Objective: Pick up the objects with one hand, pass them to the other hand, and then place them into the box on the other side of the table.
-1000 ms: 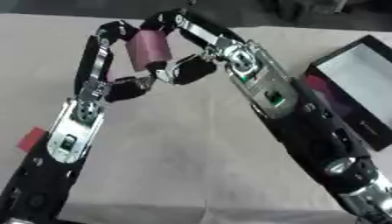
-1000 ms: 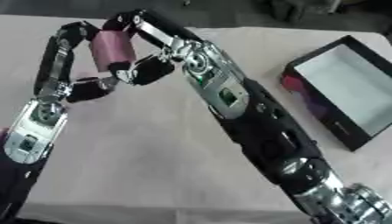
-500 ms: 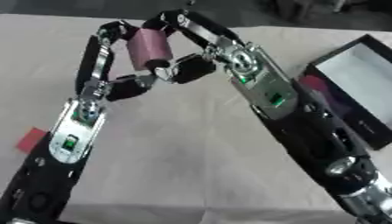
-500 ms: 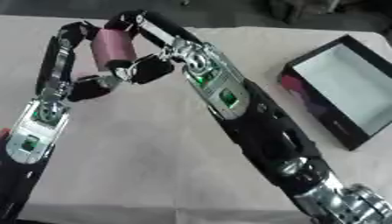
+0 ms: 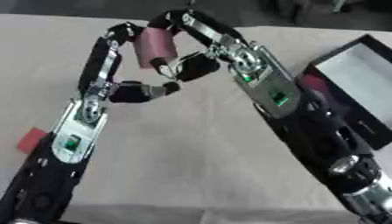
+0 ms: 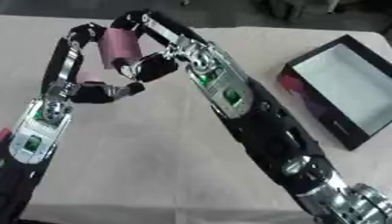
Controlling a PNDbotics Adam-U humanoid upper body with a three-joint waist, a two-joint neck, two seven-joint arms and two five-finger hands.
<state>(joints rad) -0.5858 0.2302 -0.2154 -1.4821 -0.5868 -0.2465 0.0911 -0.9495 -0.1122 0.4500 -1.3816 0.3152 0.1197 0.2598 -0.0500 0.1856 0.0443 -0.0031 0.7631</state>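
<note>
Gripping pink cylinder [image 5: 155, 44]: both robot hands, left [image 5: 115, 65], right [image 5: 201, 48]; box [image 6: 344, 89] rightward.

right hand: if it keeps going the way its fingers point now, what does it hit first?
The pink cylinder. The right hand reaches toward the robot's left with fingers curled round it, and the left hand sits just beyond, also on it. Depth past them is unclear.

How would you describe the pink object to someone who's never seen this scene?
Start at the far middle of the tan table, where the left hand and right hand meet. Between them sits a mauve-pink cylinder, the only pink roll there; the red piece lies flat near the left edge.
</note>
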